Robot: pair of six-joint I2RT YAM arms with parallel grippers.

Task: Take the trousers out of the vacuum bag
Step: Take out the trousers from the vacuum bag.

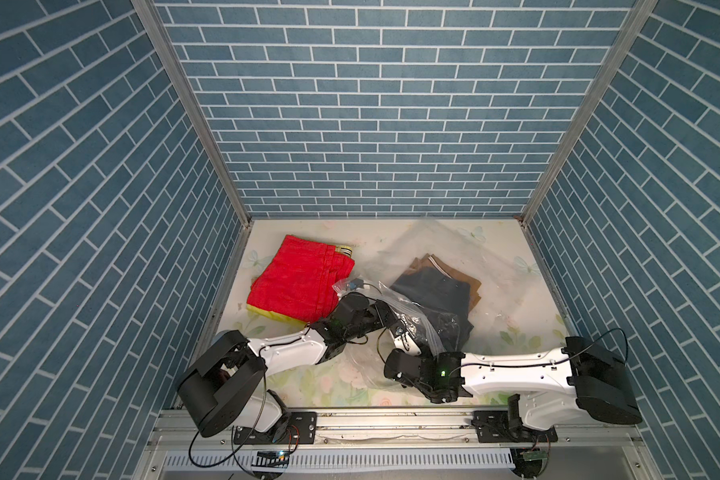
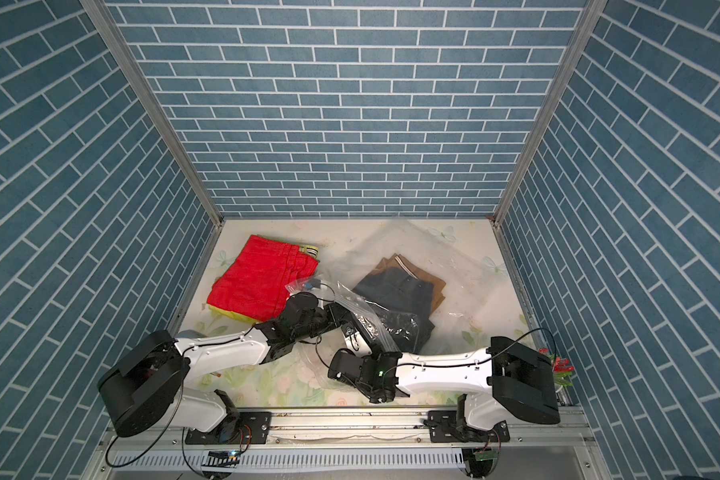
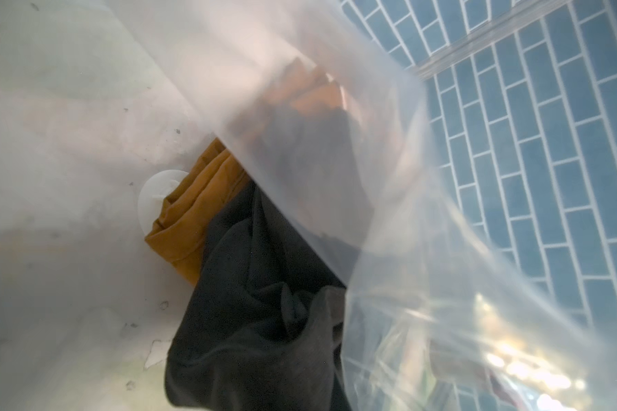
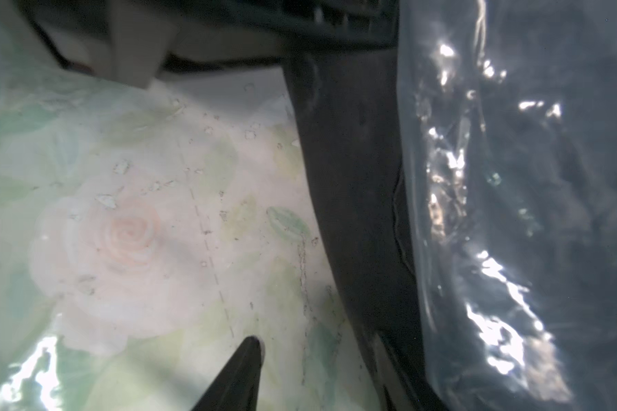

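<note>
The left gripper, shut on the vacuum bag, lifts its mouth. The right gripper, part open inside, must next close on the black trousers.

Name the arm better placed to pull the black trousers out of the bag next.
Right. The right gripper sits open at the vacuum bag mouth beside the black trousers; the left gripper is shut, apparently holding the plastic.

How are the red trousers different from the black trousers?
The red trousers lie out on the table, uncovered; the black trousers are still inside the vacuum bag. The red pair rests on yellow cloth; the black pair rests on brown trousers. Both are folded.
</note>
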